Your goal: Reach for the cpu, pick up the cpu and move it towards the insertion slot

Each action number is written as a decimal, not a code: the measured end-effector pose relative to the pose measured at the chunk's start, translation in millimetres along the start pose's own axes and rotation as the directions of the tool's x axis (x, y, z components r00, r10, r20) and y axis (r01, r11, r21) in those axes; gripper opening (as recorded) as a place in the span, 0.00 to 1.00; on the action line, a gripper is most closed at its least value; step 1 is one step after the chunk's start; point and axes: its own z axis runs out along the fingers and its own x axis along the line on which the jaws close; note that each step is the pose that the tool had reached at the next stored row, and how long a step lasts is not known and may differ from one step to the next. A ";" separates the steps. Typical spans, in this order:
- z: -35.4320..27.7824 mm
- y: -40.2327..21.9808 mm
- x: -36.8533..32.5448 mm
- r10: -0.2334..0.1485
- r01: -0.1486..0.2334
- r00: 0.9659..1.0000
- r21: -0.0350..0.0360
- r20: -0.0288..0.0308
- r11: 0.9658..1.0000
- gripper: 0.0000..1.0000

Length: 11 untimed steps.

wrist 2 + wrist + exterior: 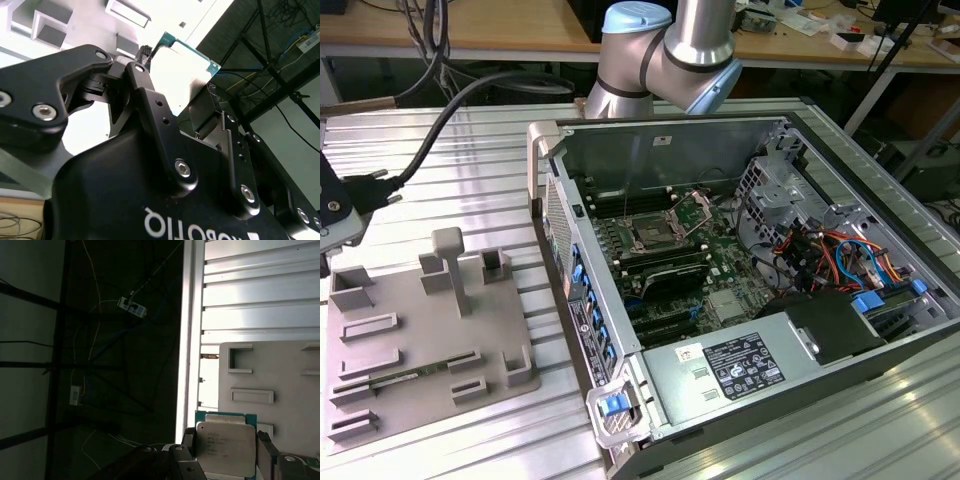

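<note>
The cpu (225,447) is a thin square chip with a pale silvery top and a green edge. My gripper (226,452) is shut on it, a black finger (188,439) against each side. In the second wrist view the cpu (187,67) shines bright between the black fingertips (143,54), lifted off the grey tray (50,30). The insertion slot (650,235), a silver-framed socket with a dark centre, sits on the green motherboard inside the open computer case, far to the exterior view's right of the tray (420,340). My wrist end (335,205) shows at the exterior view's left edge.
The grey tray (280,375) with raised blocks lies on the ribbed aluminium table (260,290) near its edge. The case wall (570,270) stands between tray and motherboard. A thick black cable (450,110) runs to the wrist. Drive cage and coloured wires (820,250) crowd the case's right.
</note>
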 end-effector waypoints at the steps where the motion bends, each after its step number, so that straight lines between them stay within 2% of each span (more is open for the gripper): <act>1: -0.5 0.0 0.1 0.000 0.000 1.000 0.000 0.000 1.000 0.55; 11: -8.5 0.4 1.7 0.000 0.000 1.000 0.000 0.000 1.000 0.55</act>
